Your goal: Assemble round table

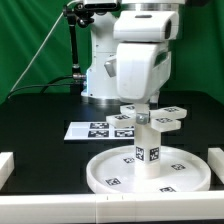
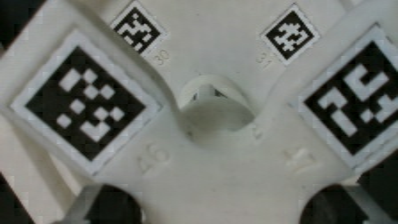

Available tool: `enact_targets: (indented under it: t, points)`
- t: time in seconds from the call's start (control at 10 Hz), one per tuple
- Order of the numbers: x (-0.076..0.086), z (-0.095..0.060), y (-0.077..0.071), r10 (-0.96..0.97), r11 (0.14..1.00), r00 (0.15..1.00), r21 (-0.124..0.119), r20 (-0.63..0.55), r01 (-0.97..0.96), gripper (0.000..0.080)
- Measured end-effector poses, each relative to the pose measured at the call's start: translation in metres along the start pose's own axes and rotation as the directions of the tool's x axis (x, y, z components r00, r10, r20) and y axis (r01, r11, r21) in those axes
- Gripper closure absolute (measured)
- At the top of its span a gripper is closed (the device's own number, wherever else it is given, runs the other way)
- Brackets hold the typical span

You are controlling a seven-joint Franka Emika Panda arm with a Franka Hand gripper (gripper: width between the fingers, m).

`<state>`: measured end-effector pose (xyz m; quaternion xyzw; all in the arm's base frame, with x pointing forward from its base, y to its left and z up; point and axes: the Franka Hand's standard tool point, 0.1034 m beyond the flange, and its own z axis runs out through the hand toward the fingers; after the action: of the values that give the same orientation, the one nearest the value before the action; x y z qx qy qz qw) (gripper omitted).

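Observation:
The large rimmed round disc (image 1: 100, 172) lies flat at the front of the black table. The short thick square leg (image 1: 148, 152) stands upright at its centre. The cross-shaped foot (image 1: 160, 116) sits on top of the leg, its tagged arms spreading out. My gripper (image 1: 138, 106) is straight above it and shut on the foot. In the wrist view the foot (image 2: 214, 120) fills the picture with its tags. The dark fingers (image 2: 111, 205) flank it on both sides, and my gripper (image 2: 217, 208) closes around the white plastic.
The marker board (image 1: 85, 130) lies flat behind the disc toward the exterior view's left. White blocks stand at the table's left edge (image 1: 5, 165) and right edge (image 1: 215, 160). The arm's base (image 1: 105, 70) rises at the back before a green curtain.

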<state>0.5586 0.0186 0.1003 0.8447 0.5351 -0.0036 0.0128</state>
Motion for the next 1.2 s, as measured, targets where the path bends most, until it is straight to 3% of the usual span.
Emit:
enact_targets:
  t: [0.4, 0.6, 0.8, 1.2]
  points:
    - [-0.0003, -0.0001, 0.0002, 0.316, 0.949, 0.949, 0.005, -0.007, -0.316, 0.0358]
    - [-0.0013, -0.0001, -0.0003, 0.532, 0.847, 0.846, 0.025, -0.022, -0.532, 0.0357]
    - [0.0031, 0.0, -0.0029, 0.76, 0.65, 0.65, 0.057, -0.023, -0.758, 0.0357]
    - [0.0077, -0.0001, -0.0051, 0.898, 0.44, 0.44, 0.062, -0.008, -0.896, 0.0357]
